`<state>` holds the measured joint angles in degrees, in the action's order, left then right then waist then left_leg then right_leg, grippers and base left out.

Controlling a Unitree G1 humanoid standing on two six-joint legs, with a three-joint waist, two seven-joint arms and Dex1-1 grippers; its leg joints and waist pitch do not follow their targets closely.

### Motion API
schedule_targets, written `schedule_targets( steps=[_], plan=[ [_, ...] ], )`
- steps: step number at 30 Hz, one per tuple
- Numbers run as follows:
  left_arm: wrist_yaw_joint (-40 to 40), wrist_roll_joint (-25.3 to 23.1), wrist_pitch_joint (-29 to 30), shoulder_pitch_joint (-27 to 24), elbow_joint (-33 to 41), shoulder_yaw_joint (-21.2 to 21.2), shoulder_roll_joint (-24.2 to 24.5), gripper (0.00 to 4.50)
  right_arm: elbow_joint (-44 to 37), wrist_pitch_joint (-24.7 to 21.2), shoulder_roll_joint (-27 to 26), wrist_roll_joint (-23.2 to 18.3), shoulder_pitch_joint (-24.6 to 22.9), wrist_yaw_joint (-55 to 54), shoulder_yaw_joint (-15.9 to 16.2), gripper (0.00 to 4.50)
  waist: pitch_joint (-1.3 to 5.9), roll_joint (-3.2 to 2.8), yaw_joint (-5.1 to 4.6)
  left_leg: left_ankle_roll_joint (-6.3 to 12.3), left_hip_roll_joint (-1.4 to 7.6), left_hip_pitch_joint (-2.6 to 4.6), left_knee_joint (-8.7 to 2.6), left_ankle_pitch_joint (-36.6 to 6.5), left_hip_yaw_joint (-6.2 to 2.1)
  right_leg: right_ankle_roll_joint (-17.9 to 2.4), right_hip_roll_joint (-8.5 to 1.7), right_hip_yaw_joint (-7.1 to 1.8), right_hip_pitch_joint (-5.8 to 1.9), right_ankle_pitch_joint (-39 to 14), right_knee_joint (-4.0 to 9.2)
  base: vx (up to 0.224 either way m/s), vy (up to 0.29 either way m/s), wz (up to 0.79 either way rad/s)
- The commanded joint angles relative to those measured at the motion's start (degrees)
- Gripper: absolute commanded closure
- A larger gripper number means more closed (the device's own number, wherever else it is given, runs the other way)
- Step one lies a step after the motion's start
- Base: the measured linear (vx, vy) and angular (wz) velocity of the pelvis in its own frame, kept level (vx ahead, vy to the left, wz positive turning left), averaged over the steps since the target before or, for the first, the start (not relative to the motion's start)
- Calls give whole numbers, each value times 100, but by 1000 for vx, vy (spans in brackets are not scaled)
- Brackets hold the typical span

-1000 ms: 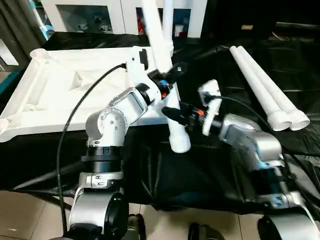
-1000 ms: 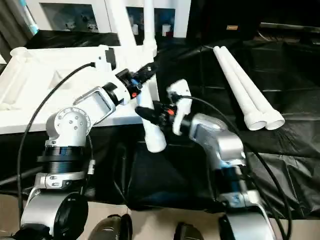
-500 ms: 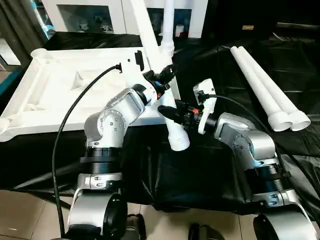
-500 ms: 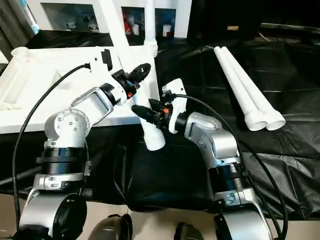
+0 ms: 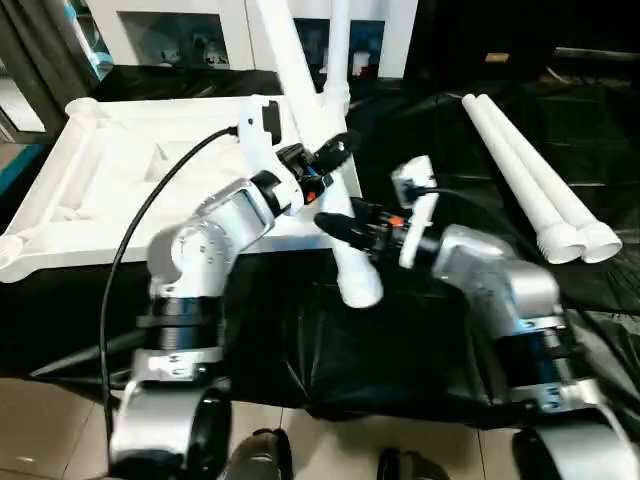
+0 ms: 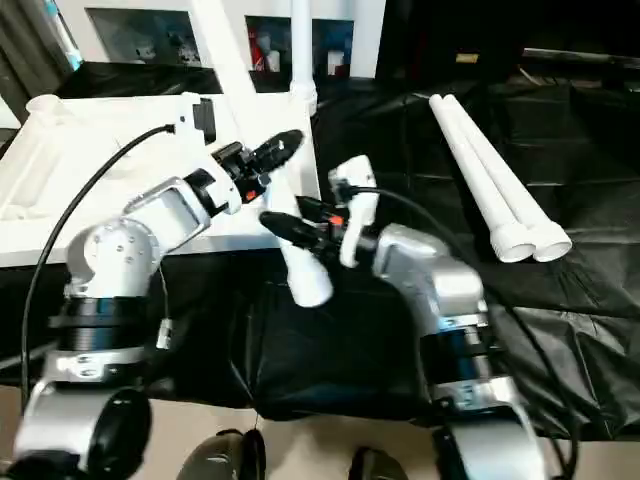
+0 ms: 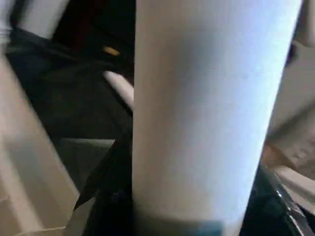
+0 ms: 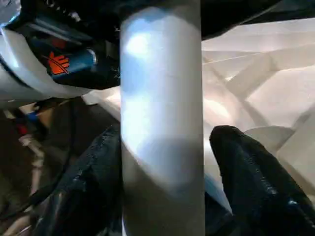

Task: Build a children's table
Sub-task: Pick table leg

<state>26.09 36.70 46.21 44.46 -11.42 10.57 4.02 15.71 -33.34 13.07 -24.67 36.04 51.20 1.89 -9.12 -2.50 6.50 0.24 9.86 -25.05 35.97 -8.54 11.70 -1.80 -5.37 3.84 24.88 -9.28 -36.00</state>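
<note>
Lowest in the frame were the robot's two silver forearms, rising from the bottom corners toward the middle. Between them hung the flared lower end of a long white tubular plastic leg (image 5: pixel 352 262), tilted so that its upper part ran up and left out of the top of the frame, over a black plastic sheet (image 5: pixel 400 350) covering the work surface.

The right gripper (image 5: pixel 338 228), just right of centre, had its two black fingers on either side of the leg's lower part; in the right wrist view a gap showed between the tube and one black finger (image 8: pixel 256 187), so the fingers looked slackened around the leg rather than clamped — I could not tell whether the other finger touched it.

Just above, the left gripper (image 5: pixel 335 152) reached to the same leg higher up. The left wrist view had the tube (image 7: pixel 211 113) very close across its fingers, but whether these pinched it or merely flanked it I could not tell.

Further back, on the left, lay the white moulded square plastic tabletop (image 5: pixel 110 190), ribbed underside up, with a second white leg (image 5: pixel 338 40) standing upright at its far right corner.

In the upper right, two more white tubular legs (image 5: pixel 530 180) lay side by side, touching, on the black sheet — well apart from the tabletop.

At the top edge stood a white glass-door cabinet (image 5: pixel 190 25).
</note>
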Motion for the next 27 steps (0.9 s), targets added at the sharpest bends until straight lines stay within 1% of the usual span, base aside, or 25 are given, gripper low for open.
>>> schedule_targets(
  steps=[1,2,3,4,5,6,7,8,9,10,11,12,13,15,16,17,18,19,20,22,23,24,25,27],
  plan=[
    [564,159,207,70,53,-171,241,267,-175,-183,241,-126,65,279,-100,122,762,58,12,300,292,252,-384,-744,-190,-1251,-353,-239,-353,-931,365,0,0,0],
    [756,249,279,109,41,-189,323,268,-211,-299,340,-190,53,440,-69,99,760,60,12,292,285,256,-381,-751,-188,-1244,-353,-237,-351,-943,371,0,0,0],
    [904,343,348,152,33,-183,380,268,-246,-406,431,-251,40,591,-36,93,763,56,20,275,291,262,-391,-776,-194,-1240,-342,-233,-356,-956,360,0,0,0],
    [1012,439,418,196,35,-154,406,268,-282,-489,515,-303,25,731,5,93,768,85,14,263,291,269,-387,-779,-189,-1257,-338,-232,-356,-909,352,0,0,0],
    [1144,584,517,249,57,-103,424,268,-324,-604,612,-370,4,897,56,90,766,77,17,257,297,267,-389,-791,-190,-1266,-344,-236,-354,-905,352,0,0,0],
    [1279,714,569,298,86,-57,428,268,-352,-694,712,-403,-22,1059,127,90,773,120,15,252,292,268,-388,-810,-179,-1296,-349,-234,-365,-913,360,0,0,0],
    [1388,789,553,339,100,-32,430,268,-378,-756,817,-414,-51,1226,226,90,780,104,30,249,293,263,-375,-798,-185,-1310,-366,-237,-371,-919,357,0,0,0],
    [1388,789,553,339,100,-32,430,268,-378,-756,817,-414,-51,1226,226,90,772,107,28,252,292,253,-377,-802,-186,-1309,-358,-234,-373,-930,356,0,0,0],
    [1445,817,525,360,106,-24,429,268,-390,-784,875,-412,-69,1317,287,90,774,114,30,237,295,249,-378,-822,-185,-1304,-364,-238,-367,-950,358,0,0,0],
    [1561,879,473,391,105,-9,417,268,-425,-786,931,-422,-101,1433,354,90,779,119,37,221,292,250,-375,-851,-187,-1283,-364,-234,-376,-999,366,0,0,0],
    [1768,983,459,422,139,-27,417,268,-492,-853,985,-460,-140,1594,461,90,781,114,36,214,294,248,-373,-857,-189,-1288,-370,-238,-377,-1006,365,0,0,0],
    [1775,985,459,423,140,-28,418,268,-493,-855,986,-461,-141,1599,464,107,778,119,42,217,296,246,-376,-877,-187,-1290,-369,-235,-377,-1034,371,0,0,0],
    [1801,1017,439,459,136,-45,373,268,-452,-869,975,-412,-136,1642,547,107,789,120,44,205,301,244,-374,-886,-194,-1305,-373,-232,-375,-1036,366,0,0,0],
    [1862,1043,435,461,151,-57,371,268,-441,-860,969,-396,-137,1658,589,124,788,128,39,198,301,243,-372,-922,-197,-1289,-374,-234,-376,-1088,371,0,0,0],
    [1887,1049,437,462,156,-65,374,268,-437,-855,967,-393,-136,1661,596,132,791,118,45,183,305,247,-373,-937,-200,-1267,-379,-235,-370,-1147,378,0,0,0],
    [1887,1049,437,462,156,-65,374,268,-437,-855,967,-393,-136,1661,596,132,791,122,41,173,305,245,-377,-942,-201,-1258,-372,-234,-370,-1155,375,0,0,0],
    [1904,1051,444,467,150,-76,381,268,-427,-856,976,-399,-129,1668,601,151,794,111,44,161,305,252,-376,-956,-203,-1248,-369,-233,-364,-1171,376,0,0,0],
    [1911,1053,449,471,144,-81,394,268,-417,-854,970,-405,-119,1658,595,162,798,111,44,151,307,260,-378,-973,-201,-1240,-364,-234,-358,-1172,379,0,0,0],
    [1926,1066,453,474,140,-80,407,268,-408,-845,961,-404,-111,1636,585,168,798,97,46,143,307,260,-378,-988,-204,-1242,-364,-233,-356,-1179,377,0,0,0],
    [1974,1022,401,489,100,-117,463,268,-399,-790,908,-389,-92,1525,528,176,811,104,45,139,305,258,-377,-973,-204,-1239,-363,-232,-360,-1135,372,0,0,0],
    [1991,1006,386,494,85,-123,471,212,-393,-787,895,-389,-86,1489,513,197,812,105,41,148,302,252,-376,-952,-202,-1246,-362,-231,-360,-1102,369,0,0,0],
    [1976,1001,384,497,76,-117,469,198,-391,-779,888,-384,-85,1470,508,202,812,103,44,148,303,256,-377,-953,-203,-1245,-362,-232,-356,-1111,373,0,0,0],
    [1761,951,383,536,-20,-33,434,198,-361,-688,823,-322,-77,1293,464,202,816,85,41,138,301,258,-375,-963,-200,-1245,-360,-230,-350,-1121,372,0,0,0],
    [1594,941,411,577,-101,38,401,189,-324,-660,785,-289,-61,1187,434,219,818,93,37,106,303,269,-377,-975,-199,-1252,-359,-230,-341,-1129,381,0,0,0]
  ],
)
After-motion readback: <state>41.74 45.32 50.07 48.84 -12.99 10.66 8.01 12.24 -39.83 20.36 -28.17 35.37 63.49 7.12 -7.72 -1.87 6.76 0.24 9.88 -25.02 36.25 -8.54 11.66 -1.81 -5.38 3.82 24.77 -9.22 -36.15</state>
